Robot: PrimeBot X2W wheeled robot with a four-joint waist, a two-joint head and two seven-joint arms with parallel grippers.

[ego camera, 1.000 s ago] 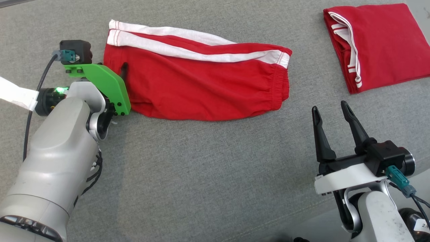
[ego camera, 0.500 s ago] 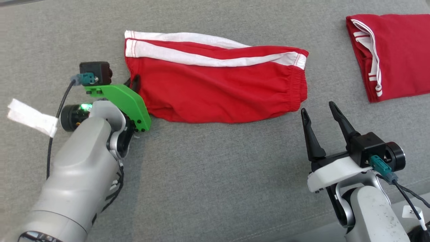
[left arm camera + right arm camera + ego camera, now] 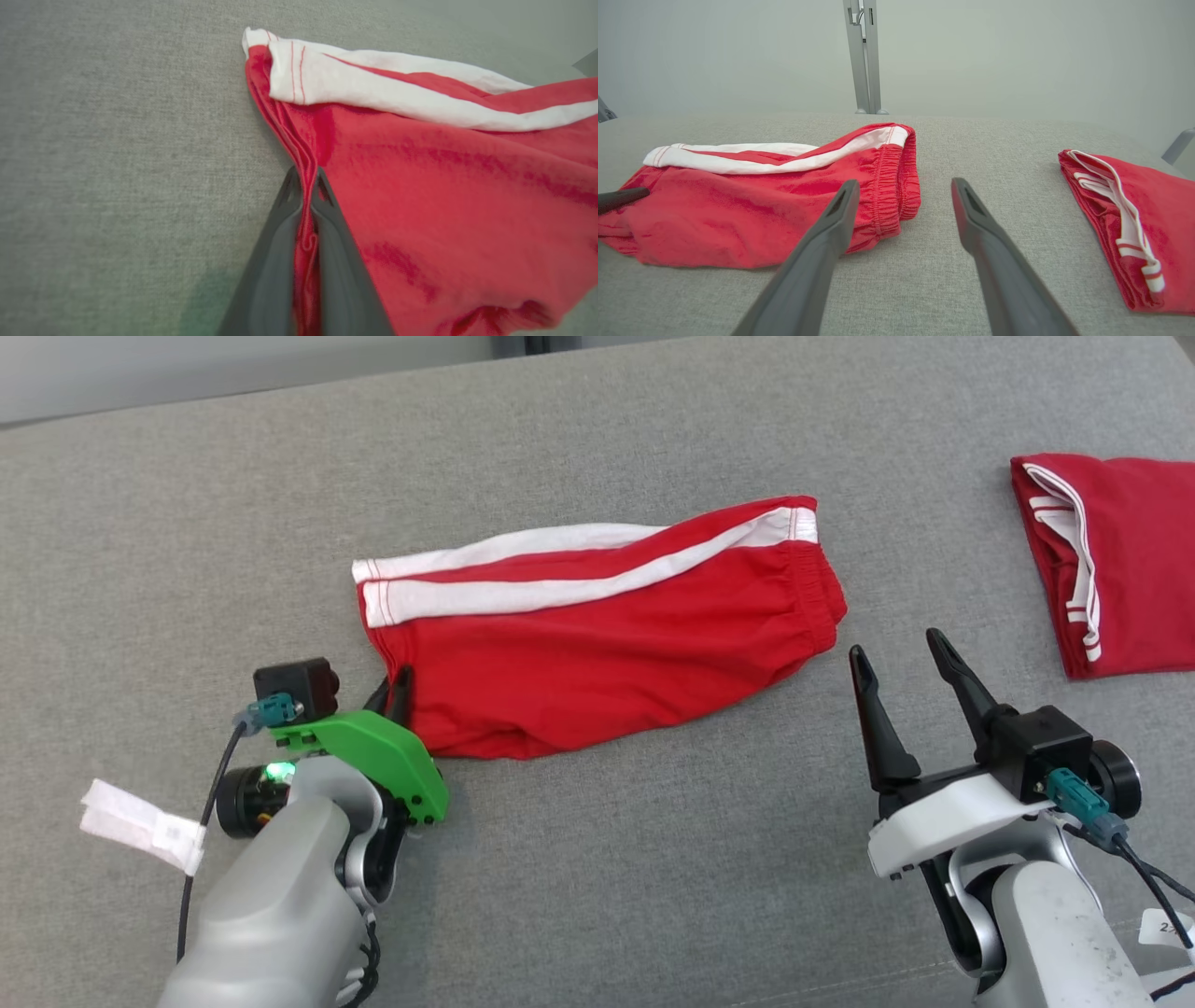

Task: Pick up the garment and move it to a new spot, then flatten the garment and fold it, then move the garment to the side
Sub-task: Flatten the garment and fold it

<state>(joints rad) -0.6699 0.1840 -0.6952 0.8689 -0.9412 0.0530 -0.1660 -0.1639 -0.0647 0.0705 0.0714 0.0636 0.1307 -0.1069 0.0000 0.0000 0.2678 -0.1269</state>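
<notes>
Behind green bracket (image 3: 373, 753), half-hidden left pincer (image 3: 396, 685) clamps shorts (image 3: 597, 649).

Bright, soft, even light fills every view. Shadows on the grey worktop (image 3: 607, 877) are faint: a dim smudge beside the left arm (image 3: 271, 905), a thin dark line under the near edge of the garment (image 3: 597, 653). In the left wrist view the fingers (image 3: 275, 261) of the left gripper (image 3: 306, 179) are out of focus, the garment smears rightward, and a green tint stains the worktop.
</notes>
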